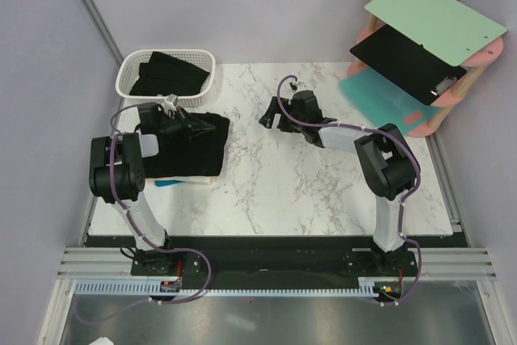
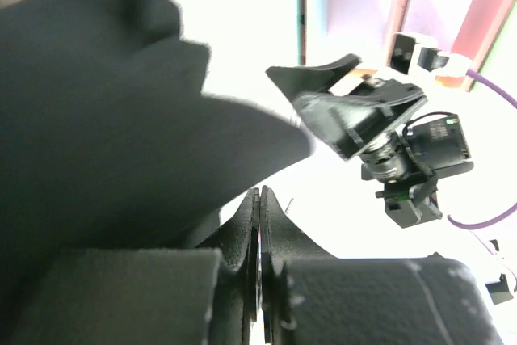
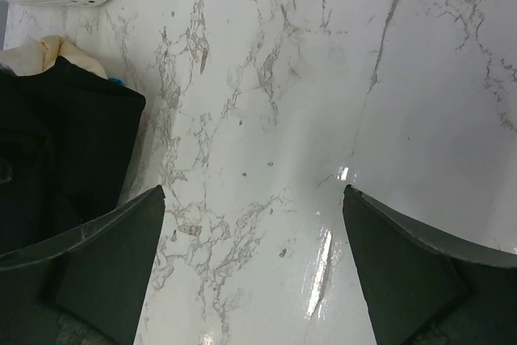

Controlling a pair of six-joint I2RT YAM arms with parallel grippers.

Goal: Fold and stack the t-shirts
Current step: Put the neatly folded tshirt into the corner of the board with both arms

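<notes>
Left gripper (image 2: 258, 199) fingers together at shirt (image 1: 202, 155) edge, pinch unconfirmed. Right gripper (image 3: 254, 268) fingers apart over table (image 1: 323, 191); should take shirt's right edge, keep fold square.

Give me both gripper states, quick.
Left gripper: shut; black t-shirt right beside it, grip on it cannot be told.
Right gripper: open, holding nothing, above the table.

White marble table (image 1: 323, 191), plain lilac walls (image 1: 242, 6)
</notes>
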